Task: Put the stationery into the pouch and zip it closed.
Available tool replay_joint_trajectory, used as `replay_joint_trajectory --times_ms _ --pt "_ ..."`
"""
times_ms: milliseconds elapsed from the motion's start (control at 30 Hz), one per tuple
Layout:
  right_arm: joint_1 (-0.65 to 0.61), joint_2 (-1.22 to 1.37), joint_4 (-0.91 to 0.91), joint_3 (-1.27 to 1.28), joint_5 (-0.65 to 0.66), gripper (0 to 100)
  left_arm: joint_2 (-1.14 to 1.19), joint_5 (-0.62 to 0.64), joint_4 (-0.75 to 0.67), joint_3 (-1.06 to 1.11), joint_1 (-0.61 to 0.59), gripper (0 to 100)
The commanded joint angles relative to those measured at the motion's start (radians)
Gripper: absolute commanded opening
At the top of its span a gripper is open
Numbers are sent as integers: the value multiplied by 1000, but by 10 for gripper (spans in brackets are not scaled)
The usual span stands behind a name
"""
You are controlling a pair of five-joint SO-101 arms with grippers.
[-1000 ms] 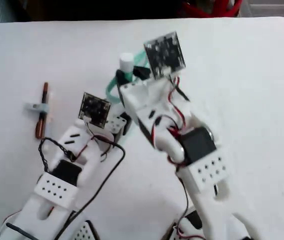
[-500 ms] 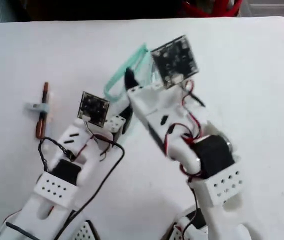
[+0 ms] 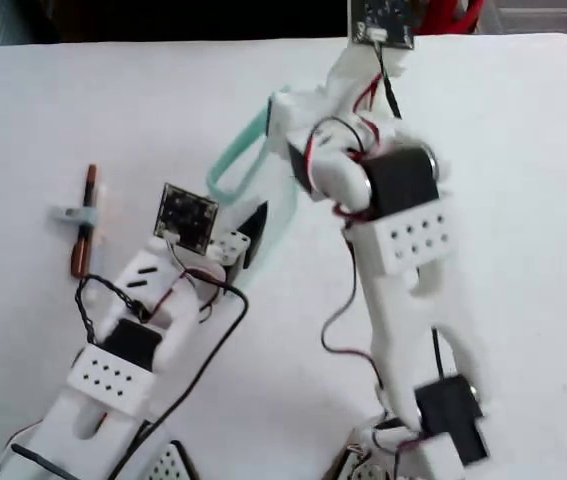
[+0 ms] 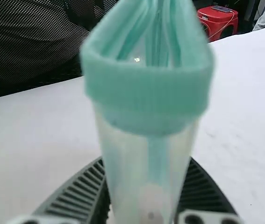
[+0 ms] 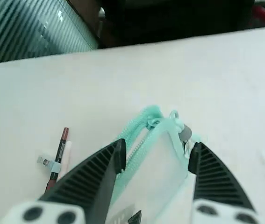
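Plenty left to do here, I'd say. Out on the white table (image 3: pixel 503 120) the pouch (image 4: pixel 146 93) is propped up with its mouth gaping and the zip not yet run. One end is clamped in the left gripper (image 3: pixel 248 235), and the right gripper (image 5: pixel 158 145) hangs over it with its fingers spread and nothing between them. Well off to the side the pen (image 3: pixel 84 225) lies flat and unpacked, with a small clip (image 3: pixel 67 213) touching it. So there's loading to come, then the zipping. Something pale sits low inside the pouch in the left wrist view, maybe an item already in, but it's hard to call. Now the surfaces: the table is smooth, matte and plain. The pouch has soft, floppy clear plastic walls, and the mouth is edged with a teal woven band that bows into a loop. The gripper fingers are black ribbed wedges on white plastic bodies. The pen is a slim, rigid stick, brownish-red, and the clip is a little pale block. What looks like the zip slider (image 5: pixel 153 122), tiny and teal, sits at one end of the opening.
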Motion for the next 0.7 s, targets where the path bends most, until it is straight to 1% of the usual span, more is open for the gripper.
replay_joint_trajectory --times_ms 0,133,233,300,367,400,467,533,667 --pt "-10 154 177 -278 -69 213 -8 9 -25 -11 -2 180" --pt "-7 308 252 -473 -81 212 -8 9 -25 -11 -2 180" --pt "-12 383 286 -559 -80 205 -8 9 -25 -11 -2 180" --pt "-5 394 286 -563 -78 144 -8 9 -25 -11 -2 180" --pt "-5 394 286 -563 -75 40 -8 11 -25 -11 -2 180" --pt "-7 392 286 -563 -60 7 -8 11 -25 -11 -2 180" --pt "-13 392 286 -563 -18 39 -10 11 -23 -11 -2 181" --pt "-12 395 286 -563 -12 18 -10 11 -17 -11 -2 184" --pt "-2 403 286 -559 -8 18 -12 12 6 -18 -4 246"
